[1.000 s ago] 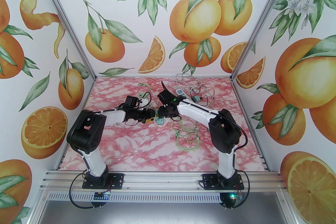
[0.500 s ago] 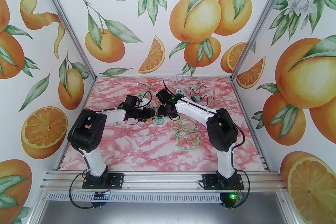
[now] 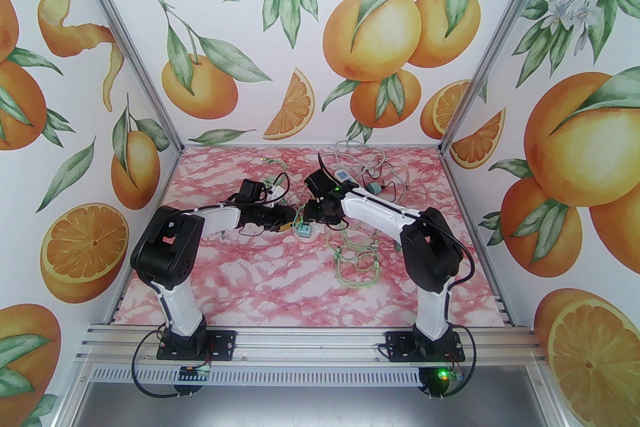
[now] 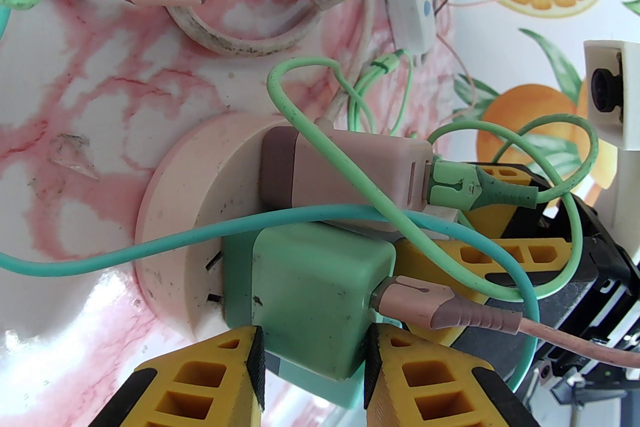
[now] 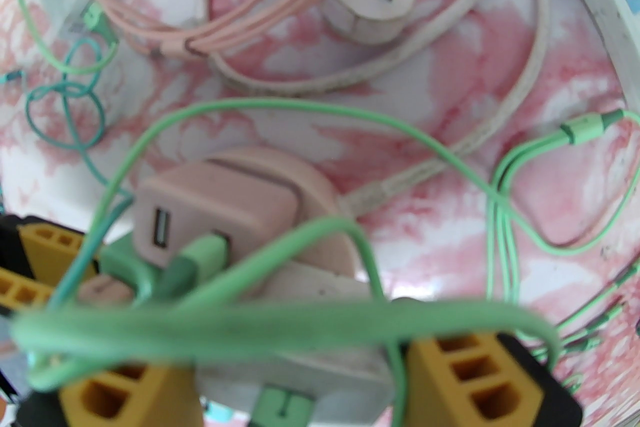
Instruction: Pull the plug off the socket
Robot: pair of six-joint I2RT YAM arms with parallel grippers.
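Green plug (image 4: pixel 315 285) sat in the round pink socket (image 4: pixel 200 174) on the bench (image 4: pixel 75 89), its body sticking straight out toward the left hand (image 4: pixel 312 340), which gripped its two flanks; the right hand (image 5: pixel 287 365), opposite, had its fingers on either side of the white-grey plug in the socket.

Left arm (image 3: pixel 220 220) and right arm (image 3: pixel 375 209) reach forward, elbows bent, converging; the left gripper (image 4: pixel 314 340) clamps a green plug (image 4: pixel 310 285) between its pads, and the right gripper (image 5: pixel 290 360) faces it close by, jaws partly apart.
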